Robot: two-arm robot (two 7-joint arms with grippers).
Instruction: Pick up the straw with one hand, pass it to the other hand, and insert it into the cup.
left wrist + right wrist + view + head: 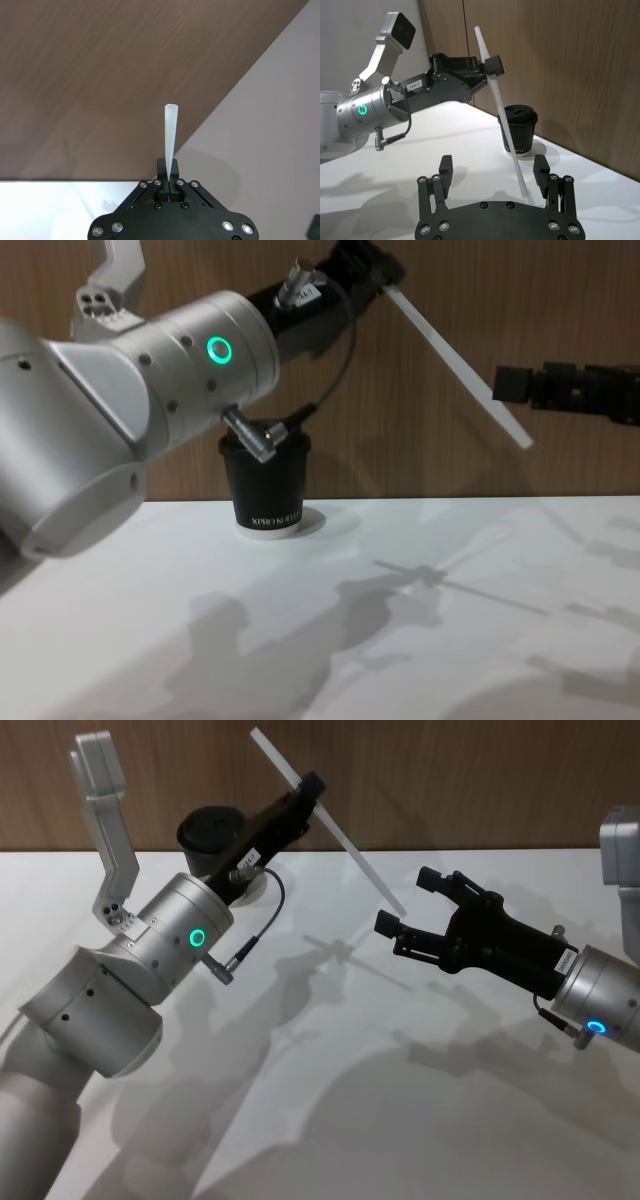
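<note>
White tabletop (330,1120) is stretching out in front of me, with a brown wooden wall (450,780) running along its far edge. Over the table's left side the bulky silver left arm (150,950), a green ring glowing on its wrist, is reaching up and back toward the wall. From the right side, the right arm (610,1000) is coming in with a blue ring glowing on its silver wrist. The left gripper (312,788) is hanging high in the air in front of the wall, its black fingers pinched tight on the straw. The right gripper (408,900) is hovering over the table and pointing toward the left one, its two fingers spread wide and gripping nothing. A black paper cup (263,490) is standing upright on the table close to the wall, below the left arm, with its domed lid on and white lettering near its base. The white straw (350,850) is being held up in the air, clear of the cup, clamped above its middle and slanting down toward the right gripper. Its lower end is hanging just beside the spread fingertips, though I cannot tell whether it is lying inside the gap. A thin black cable (262,925) is looping beside the left wrist.
</note>
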